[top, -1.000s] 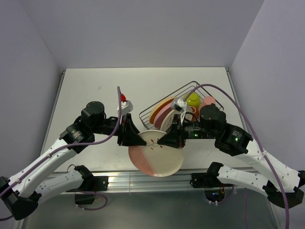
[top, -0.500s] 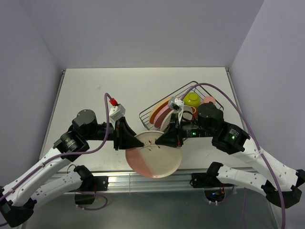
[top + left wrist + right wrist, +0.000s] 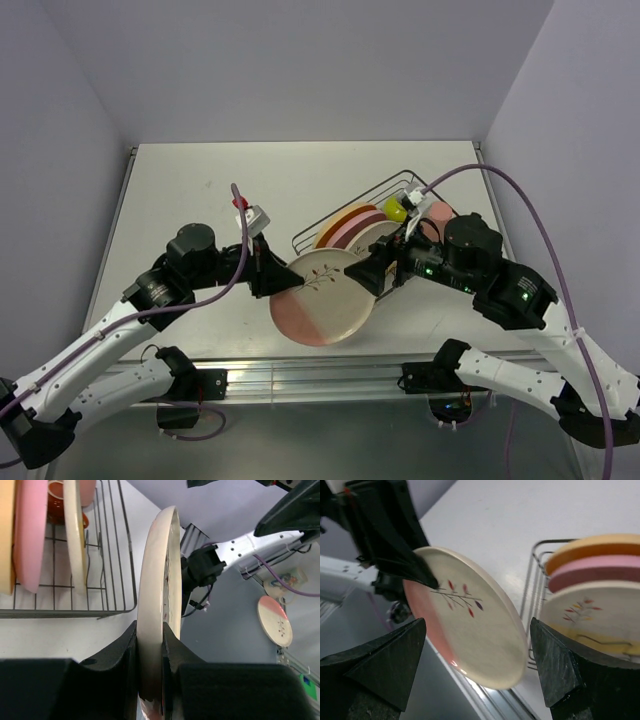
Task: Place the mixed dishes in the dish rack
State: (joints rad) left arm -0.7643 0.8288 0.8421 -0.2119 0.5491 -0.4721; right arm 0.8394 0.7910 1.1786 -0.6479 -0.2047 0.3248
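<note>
Nearest the bases, the pink-cream twig-patterned plate (image 3: 322,295) is held up above the worktop (image 3: 200,190), just in front of the dish rack (image 3: 106,540). The left gripper (image 3: 150,635) has its jaws clamped on the plate's rim, one on each face. That is a sensible hold, since a rim pinch leaves the rest of the edge free to drop between divider wires. The right gripper (image 3: 368,272) faces the plate's far rim with its jaws spread wide and nothing between them. It has just let go of the plate and is drawing back.

The plate is tilted. Its twig face turns up and toward the right arm, and its breadth runs from the left jaws across toward the rack's near corner. The left wrist sees it almost edge-on, roughly parallel to the racked plates.

Farther back, the orange plate (image 3: 600,547), pink plate (image 3: 600,572) and cream-yellow plate (image 3: 590,615) stand on edge in the rack. The lime-green bowl (image 3: 395,209) sits behind them.
</note>
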